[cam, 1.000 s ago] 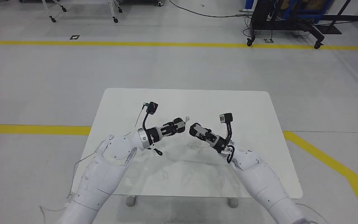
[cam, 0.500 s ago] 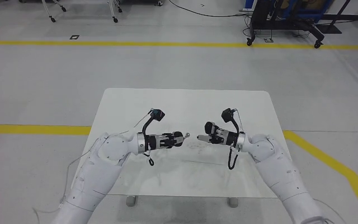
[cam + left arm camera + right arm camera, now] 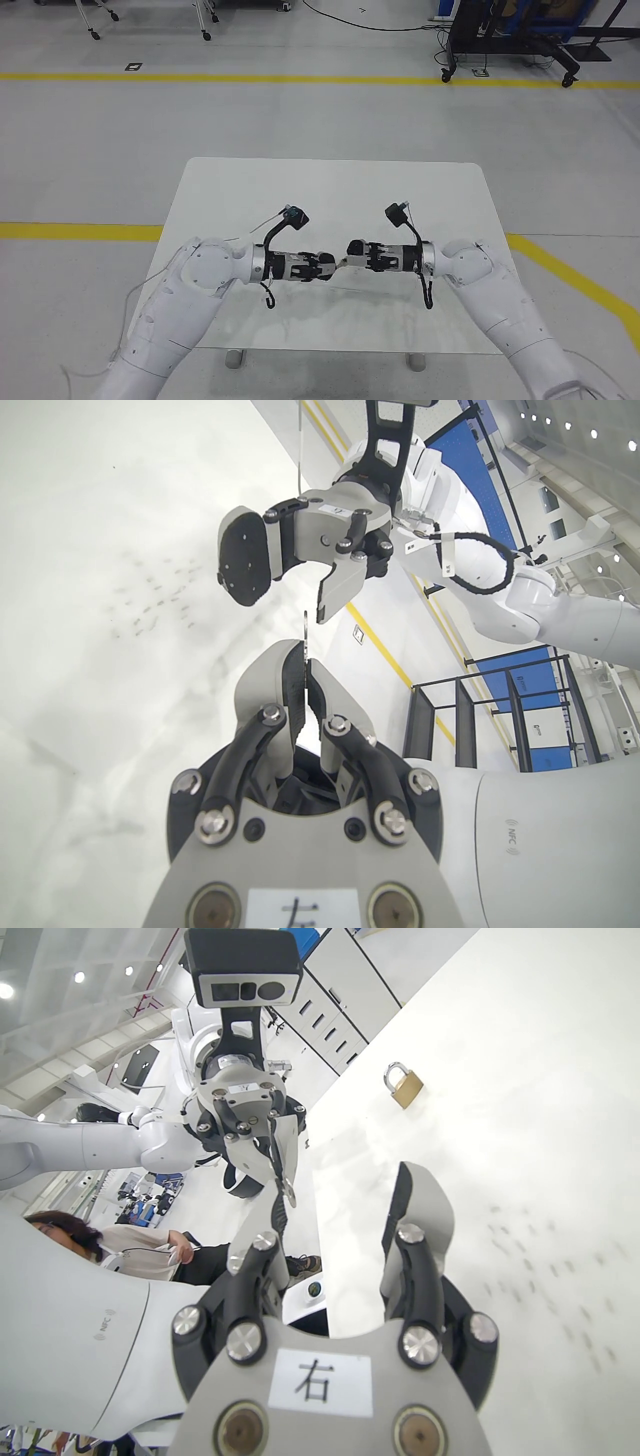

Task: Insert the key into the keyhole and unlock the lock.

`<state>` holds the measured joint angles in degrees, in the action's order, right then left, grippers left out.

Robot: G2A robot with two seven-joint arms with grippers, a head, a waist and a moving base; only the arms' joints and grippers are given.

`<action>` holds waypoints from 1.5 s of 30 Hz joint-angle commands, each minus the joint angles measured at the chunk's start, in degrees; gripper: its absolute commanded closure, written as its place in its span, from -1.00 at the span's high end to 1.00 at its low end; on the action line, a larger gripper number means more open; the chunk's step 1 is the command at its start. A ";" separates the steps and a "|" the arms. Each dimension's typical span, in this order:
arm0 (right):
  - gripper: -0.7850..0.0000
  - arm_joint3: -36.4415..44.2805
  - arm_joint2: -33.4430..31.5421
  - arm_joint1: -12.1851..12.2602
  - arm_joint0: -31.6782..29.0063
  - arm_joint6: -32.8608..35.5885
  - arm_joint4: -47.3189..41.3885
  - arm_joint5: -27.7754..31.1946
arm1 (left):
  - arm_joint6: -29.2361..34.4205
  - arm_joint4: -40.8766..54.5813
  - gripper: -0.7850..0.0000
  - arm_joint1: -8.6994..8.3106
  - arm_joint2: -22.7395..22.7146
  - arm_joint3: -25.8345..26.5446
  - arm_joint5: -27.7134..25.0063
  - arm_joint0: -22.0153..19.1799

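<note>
My left gripper is shut on a small metal key, seen edge-on and sticking out past the fingertips. Facing it stands my right gripper, open, with the key near one of its fingers but not between closed pads. In the top view the left gripper and the right gripper meet tip to tip over the middle of the white table. A brass padlock with a silver shackle lies flat on the table, apart from both grippers.
The tabletop around the padlock is bare white with faint grey scuff marks. Yellow floor lines and open floor surround the table.
Both arms have swung toward each other and toward the table's near side. The gap between the grippers has closed, and the key tip now sits at the right gripper's open fingers.
</note>
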<state>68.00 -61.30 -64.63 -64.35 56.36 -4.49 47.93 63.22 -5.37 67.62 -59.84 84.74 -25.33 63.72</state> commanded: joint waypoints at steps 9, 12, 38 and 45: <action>-0.31 0.44 6.21 2.63 1.98 -0.04 -6.44 0.04 | -0.63 -1.14 -1.00 -0.30 1.26 -0.18 0.31 -0.51; -0.59 0.32 7.82 3.44 2.66 -0.31 -6.68 0.31 | -0.85 -1.28 -1.00 -0.37 1.66 -0.14 0.36 -0.60; -1.00 -5.06 13.73 8.65 5.46 -8.23 -14.22 8.23 | -11.17 2.06 1.00 -1.43 -1.72 -0.36 -0.12 0.07; -1.00 -8.20 8.64 10.53 3.46 -10.08 -19.88 10.07 | -14.01 4.80 1.00 -2.39 -6.84 3.29 -0.96 2.09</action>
<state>59.84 -51.94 -54.23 -60.55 46.25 -23.66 58.03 49.18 0.82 65.45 -65.89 87.24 -26.19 65.64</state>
